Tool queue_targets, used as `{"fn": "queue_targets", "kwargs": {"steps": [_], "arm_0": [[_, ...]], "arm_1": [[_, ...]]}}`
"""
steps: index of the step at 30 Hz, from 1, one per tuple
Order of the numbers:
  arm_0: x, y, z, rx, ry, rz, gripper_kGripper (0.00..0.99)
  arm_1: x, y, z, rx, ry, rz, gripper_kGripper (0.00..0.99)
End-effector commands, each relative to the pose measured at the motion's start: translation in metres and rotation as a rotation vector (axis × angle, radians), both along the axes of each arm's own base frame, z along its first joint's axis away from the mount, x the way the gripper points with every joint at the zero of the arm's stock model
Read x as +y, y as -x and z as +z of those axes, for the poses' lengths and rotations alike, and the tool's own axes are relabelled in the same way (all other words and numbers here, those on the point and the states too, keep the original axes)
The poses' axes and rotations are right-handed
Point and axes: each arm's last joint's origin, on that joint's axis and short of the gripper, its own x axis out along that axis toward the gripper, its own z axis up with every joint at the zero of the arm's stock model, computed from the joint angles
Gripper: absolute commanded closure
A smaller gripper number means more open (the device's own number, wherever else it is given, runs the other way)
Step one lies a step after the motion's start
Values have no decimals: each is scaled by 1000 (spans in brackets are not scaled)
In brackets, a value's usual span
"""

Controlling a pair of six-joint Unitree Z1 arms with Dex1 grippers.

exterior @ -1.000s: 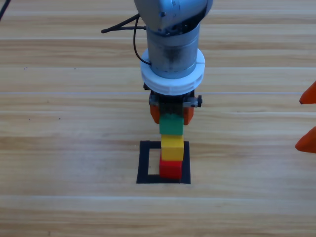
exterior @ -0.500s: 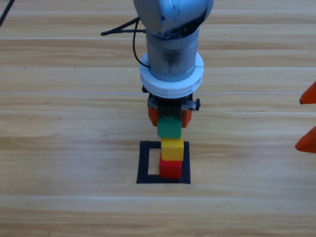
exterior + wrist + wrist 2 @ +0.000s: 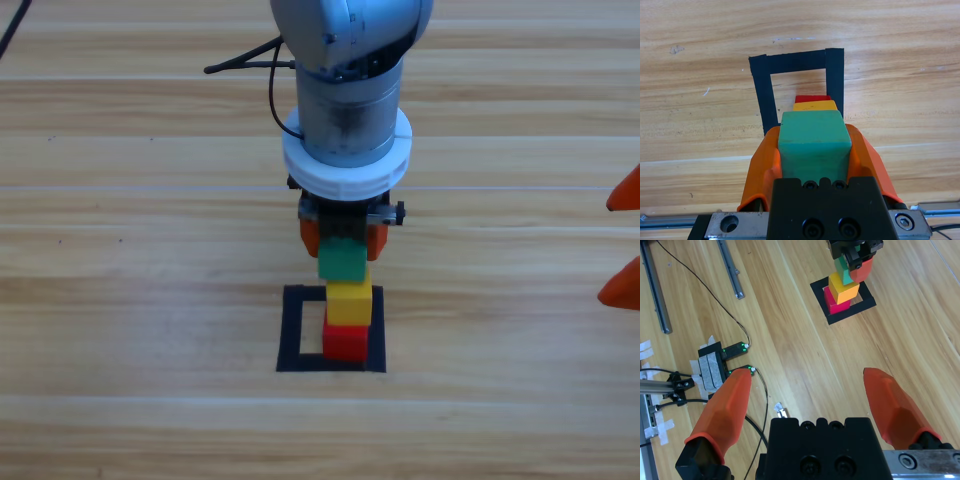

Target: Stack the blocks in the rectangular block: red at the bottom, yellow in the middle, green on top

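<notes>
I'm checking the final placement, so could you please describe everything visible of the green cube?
The green cube is a plain teal-green block with matte faces and softly rounded edges. It sits upright and level, gripped on two sides by the left hand, directly over the yellow cube; whether it rests on it cannot be told.

Wooden table (image 3: pixel 120 300) with black tape square (image 3: pixel 293 330), red cube (image 3: pixel 346 342) inside.

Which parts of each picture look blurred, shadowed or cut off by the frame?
High view: the arm's grey body near the lens is soft, and the right hand is cropped at the edge. Left wrist view: the green cube is sharp. Right wrist view: the stack looks small, with soft shadows.
</notes>
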Motion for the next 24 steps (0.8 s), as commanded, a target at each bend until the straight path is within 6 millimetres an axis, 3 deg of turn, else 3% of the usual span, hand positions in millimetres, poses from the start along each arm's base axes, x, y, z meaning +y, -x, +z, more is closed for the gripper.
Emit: {"fn": "queue_targets", "kwargs": {"steps": [1, 24], "arm_0": [[-11, 11, -13, 18, -34, -26, 990], [-12, 16, -14, 16, -47, -26, 990]], "arm_1": [[-5, -2, -8, 20, 5, -19, 4], [-4, -3, -10, 24, 9, -18, 4]]}}
